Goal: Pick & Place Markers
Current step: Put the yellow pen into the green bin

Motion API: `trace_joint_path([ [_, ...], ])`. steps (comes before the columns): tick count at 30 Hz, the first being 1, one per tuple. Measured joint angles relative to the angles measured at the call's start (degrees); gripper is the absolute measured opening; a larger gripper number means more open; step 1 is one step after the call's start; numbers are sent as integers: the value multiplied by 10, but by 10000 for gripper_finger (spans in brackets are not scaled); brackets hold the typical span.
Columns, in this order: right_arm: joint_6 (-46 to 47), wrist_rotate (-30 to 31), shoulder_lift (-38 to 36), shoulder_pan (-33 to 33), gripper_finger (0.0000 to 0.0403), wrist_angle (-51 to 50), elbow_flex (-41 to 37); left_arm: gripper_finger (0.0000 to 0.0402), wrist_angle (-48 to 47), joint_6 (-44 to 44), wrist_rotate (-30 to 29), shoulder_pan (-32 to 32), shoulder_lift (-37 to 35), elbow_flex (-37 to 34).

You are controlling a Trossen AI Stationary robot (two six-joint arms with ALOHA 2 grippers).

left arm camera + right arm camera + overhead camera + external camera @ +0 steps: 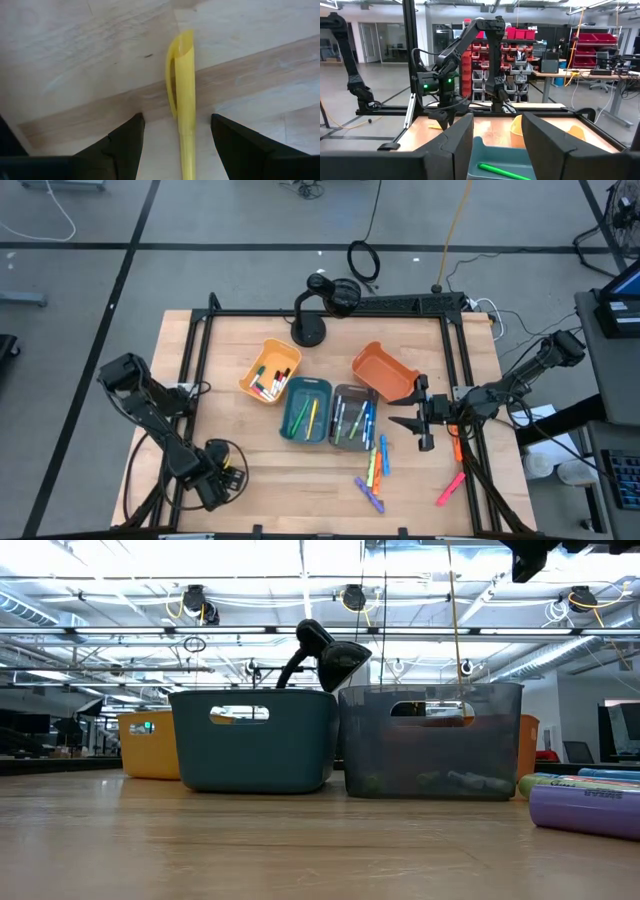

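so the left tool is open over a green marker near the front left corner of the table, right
Not quite: the marker between the open left tool's fingers is yellow, not green, as the left wrist view shows. The rest holds: the high view puts that tool near the table's front left corner.

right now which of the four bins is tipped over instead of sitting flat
None of them. The orange bin is at the right end of the group beside the grey bin. It stands upright, only turned at an angle, with its opening facing up; the yellow, teal and grey bins stand upright with markers inside.
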Motion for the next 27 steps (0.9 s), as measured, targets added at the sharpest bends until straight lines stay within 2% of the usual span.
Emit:
trace_joint_path([
  [5,10,0,0,0,155,0,0,234,-1,0,21,-1,19,2],
  [11,17,-1,0,0,155,0,0,223,-3,-19,18,-6,21,2],
  [14,17,-1,0,0,155,0,0,188,-3,-23,22,-7,22,1],
  [22,16,-1,0,0,155,0,0,49,6,-38,12,-8,23,1],
  [24,16,-1,0,0,155,-1,0,31,6,-26,5,-9,23,1],
  [27,16,-1,0,0,155,-1,0,32,6,-3,-10,-11,23,1],
])
